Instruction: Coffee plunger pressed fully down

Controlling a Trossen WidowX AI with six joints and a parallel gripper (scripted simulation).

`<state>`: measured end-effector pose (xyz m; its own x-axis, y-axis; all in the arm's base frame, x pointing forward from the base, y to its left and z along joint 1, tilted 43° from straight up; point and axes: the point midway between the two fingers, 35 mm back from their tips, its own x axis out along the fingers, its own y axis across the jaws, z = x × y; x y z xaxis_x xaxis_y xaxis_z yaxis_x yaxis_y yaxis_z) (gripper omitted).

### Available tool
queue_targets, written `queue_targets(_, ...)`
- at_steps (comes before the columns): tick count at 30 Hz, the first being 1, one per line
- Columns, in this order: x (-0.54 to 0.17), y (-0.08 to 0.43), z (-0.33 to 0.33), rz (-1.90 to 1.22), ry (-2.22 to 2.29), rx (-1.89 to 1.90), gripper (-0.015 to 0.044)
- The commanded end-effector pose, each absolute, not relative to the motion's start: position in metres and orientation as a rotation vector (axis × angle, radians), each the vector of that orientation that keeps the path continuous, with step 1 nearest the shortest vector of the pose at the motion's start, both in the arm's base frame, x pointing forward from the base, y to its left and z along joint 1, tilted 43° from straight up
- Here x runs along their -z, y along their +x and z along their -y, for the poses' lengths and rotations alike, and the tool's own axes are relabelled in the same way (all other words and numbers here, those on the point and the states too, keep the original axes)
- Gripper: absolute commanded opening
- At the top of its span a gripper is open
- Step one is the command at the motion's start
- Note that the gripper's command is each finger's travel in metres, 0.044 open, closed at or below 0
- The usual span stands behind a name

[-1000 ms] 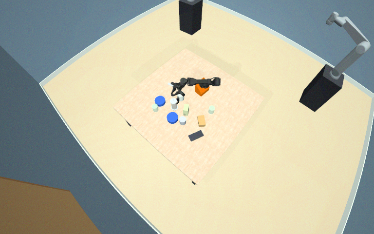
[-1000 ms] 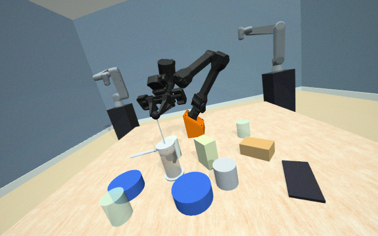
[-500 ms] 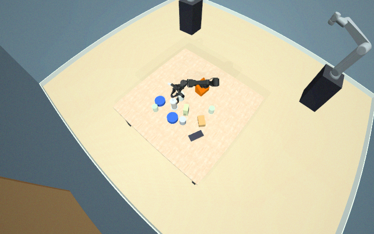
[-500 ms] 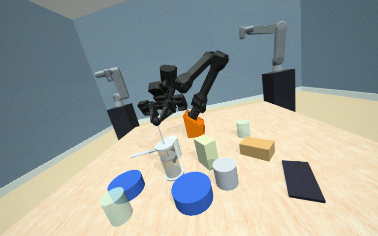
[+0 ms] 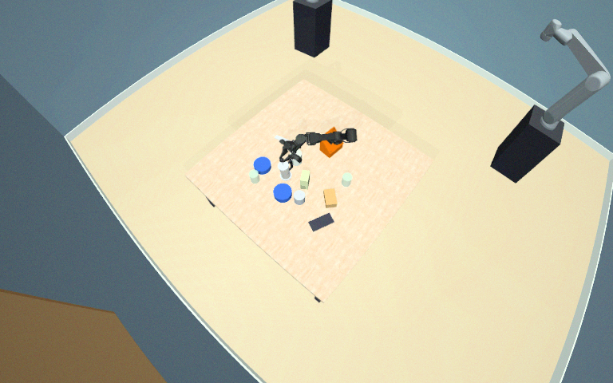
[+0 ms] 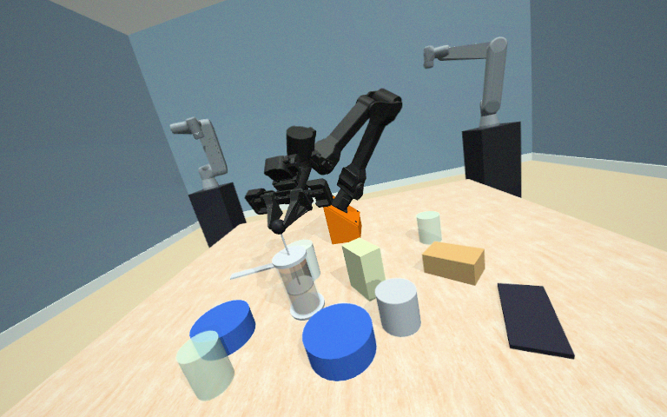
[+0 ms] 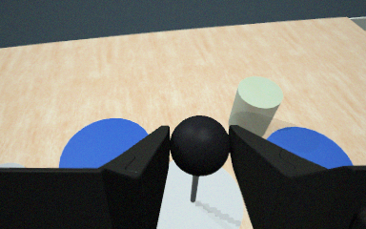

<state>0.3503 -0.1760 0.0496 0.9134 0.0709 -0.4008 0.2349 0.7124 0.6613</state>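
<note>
The coffee press [image 5: 284, 172] [image 6: 305, 301] stands upright on the table, with a clear body, white lid [image 7: 178, 210] and white base. Its thin rod [image 6: 285, 244] [image 7: 194, 189] rises out of the lid to a black ball knob [image 6: 278, 226] [image 7: 200, 145], so a stretch of rod shows above the lid. The plunger disc shows about halfway down inside the body. My gripper [image 6: 278, 225] [image 7: 198, 134] is shut on the knob, one finger on each side, above the lid. The rod leans slightly in the exterior view. In the top view the fingertips partly hide the knob.
Two blue discs [image 6: 339, 339] [image 6: 223, 327] stand near the press. A pale green cylinder [image 6: 206, 366] [image 7: 259, 93], a white cylinder [image 6: 310, 255], a green block [image 6: 366, 268] and a grey cylinder [image 6: 398, 307] stand around it. An orange block [image 6: 452, 261] and dark slab [image 6: 533, 317] lie farther right.
</note>
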Motion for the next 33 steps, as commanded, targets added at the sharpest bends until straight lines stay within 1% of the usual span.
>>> queue_targets(1, -0.032, 0.350, 0.161, -0.460, 0.803, 0.085, 0.0121)
queue_targets(11, -0.022, 0.356, 0.151, -0.457, 0.805, 0.084, 0.0121)
queue_targets(33, -0.022, 0.363, 0.154, -0.456, 0.804, 0.083, 0.0121)
